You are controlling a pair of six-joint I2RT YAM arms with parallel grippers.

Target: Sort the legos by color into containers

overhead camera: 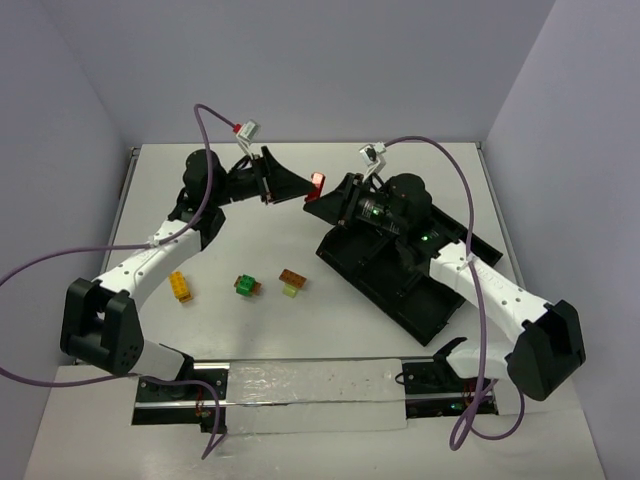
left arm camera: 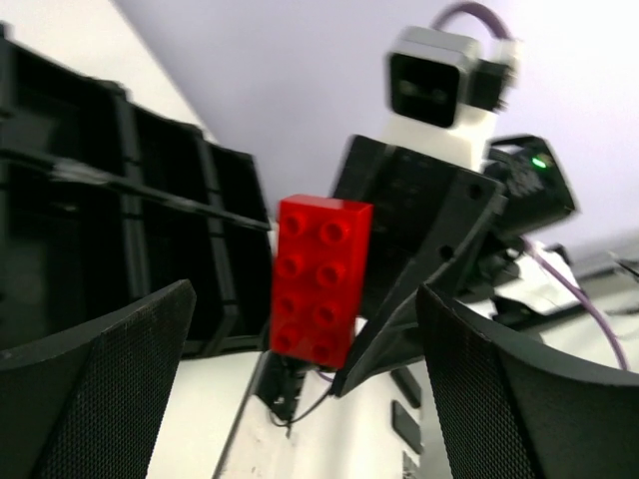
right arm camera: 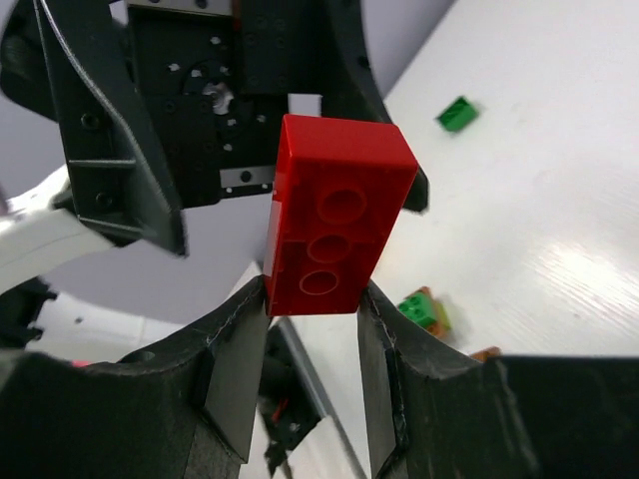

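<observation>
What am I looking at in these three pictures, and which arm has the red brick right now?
Two robot arms work at a white table. The wide picture looks down from above and behind them. The other two come from a camera on each wrist, so each shows its own fingers. The right gripper is clamped on the red brick, held in the air between the arms. The left gripper is open, with its fingers on either side of the brick, not touching it. On the table lie a yellow-orange brick, a green brick and a brown brick on a pale green one. The black divided tray sits under the right arm.
</observation>
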